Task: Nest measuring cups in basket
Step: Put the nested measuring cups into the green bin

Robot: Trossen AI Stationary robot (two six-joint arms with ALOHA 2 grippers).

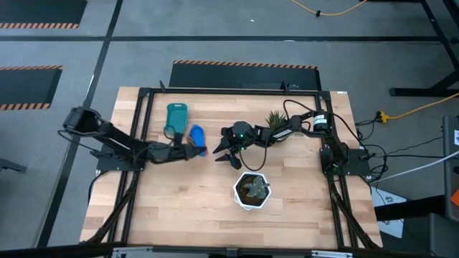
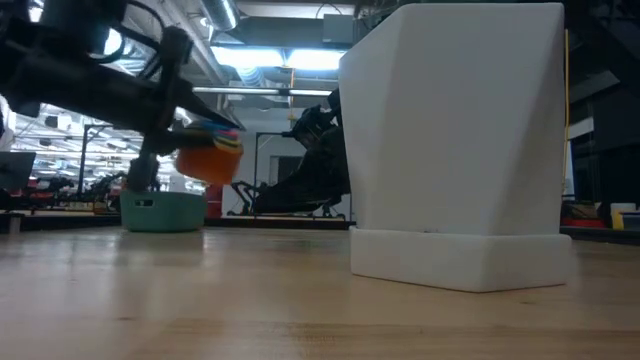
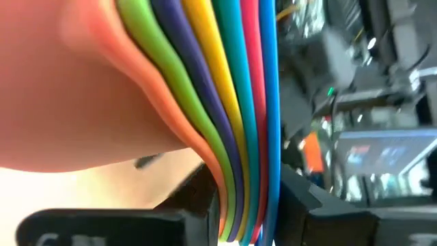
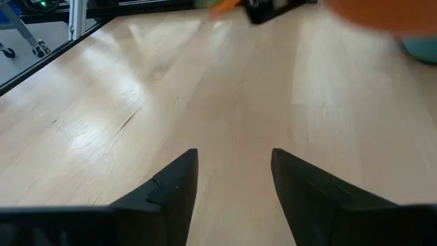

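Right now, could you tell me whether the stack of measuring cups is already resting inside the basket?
No: in the low view the measuring cups hang in the left gripper, above and beside the basket on the table.

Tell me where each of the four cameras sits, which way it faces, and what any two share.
High: overhead, looking down on table, both arms, basket.
Low: table height, looking across past white pot to cups.
Left wrist: on left arm; nested cups clamped between its fingers.
Right wrist: on right arm; open right gripper over bare wood.
High and low share basket, cups, pot.
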